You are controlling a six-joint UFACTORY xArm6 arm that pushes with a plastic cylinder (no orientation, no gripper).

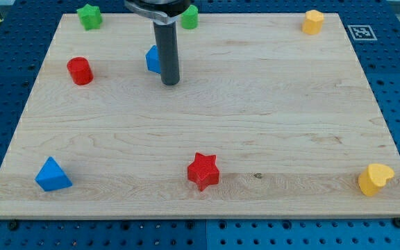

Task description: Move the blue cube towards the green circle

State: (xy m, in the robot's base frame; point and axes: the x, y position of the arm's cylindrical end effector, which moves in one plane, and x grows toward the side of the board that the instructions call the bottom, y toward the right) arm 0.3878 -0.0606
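Note:
The blue cube sits near the view's top, left of centre, partly hidden behind my rod. My tip rests on the board just to the right of and slightly below the cube, touching or nearly touching it. The green circle stands at the board's top edge, up and to the right of the cube, partly hidden by the arm's mount.
A green star is at the top left, a red cylinder at the left. A blue triangle lies bottom left, a red star bottom centre. A yellow heart is bottom right, a yellow block top right. The wooden board bears them all.

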